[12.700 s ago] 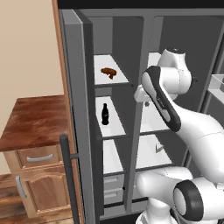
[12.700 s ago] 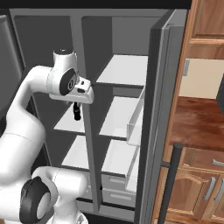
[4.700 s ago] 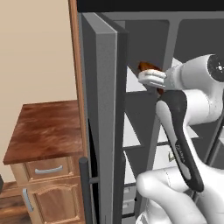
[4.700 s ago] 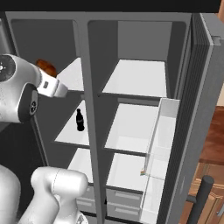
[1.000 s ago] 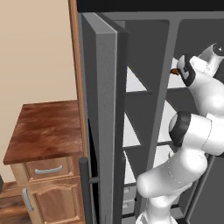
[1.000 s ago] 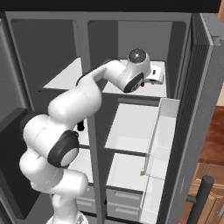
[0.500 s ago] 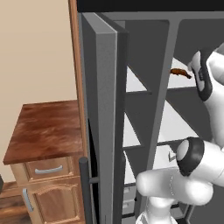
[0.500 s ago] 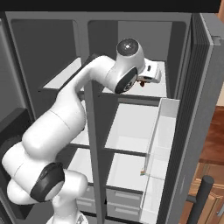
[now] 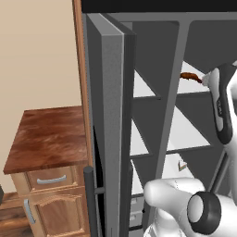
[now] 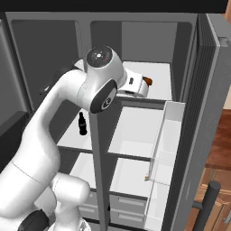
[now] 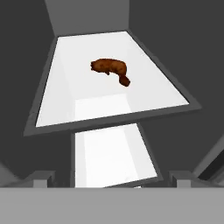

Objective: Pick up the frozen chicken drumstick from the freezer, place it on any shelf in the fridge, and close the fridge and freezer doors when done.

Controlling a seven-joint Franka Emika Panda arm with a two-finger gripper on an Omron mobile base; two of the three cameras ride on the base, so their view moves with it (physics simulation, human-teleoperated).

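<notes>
The frozen chicken drumstick [image 11: 110, 69], a reddish-brown lump, lies loose on the top white shelf [image 11: 57, 100] of the fridge [image 10: 140, 131]. It also shows as the drumstick [image 9: 187, 76] and, half hidden behind the hand, the drumstick [image 10: 147, 81]. My gripper [image 11: 112, 177] stands open a short way in front of the shelf's edge, fingers wide apart with nothing between them; in the right base view the gripper [image 10: 140, 88] points at the shelf. To the left is the freezer [image 10: 54, 67]. The freezer door [image 9: 111, 115] and the fridge door [image 10: 212, 113] both stand open.
A black bottle [image 10: 82, 124] stands on a freezer shelf. Clear-white bins [image 10: 164, 135] line the fridge door. A wooden counter with drawers [image 9: 46, 139] sits left of the freezer door, and wooden cabinets [image 10: 221, 194] lie to the right. Lower shelves [image 11: 109, 153] lie below.
The hand has drawn back from the top shelf while the drumstick stays lying there. The arm has swung nearer the cameras, and the jaws have widened slightly.
</notes>
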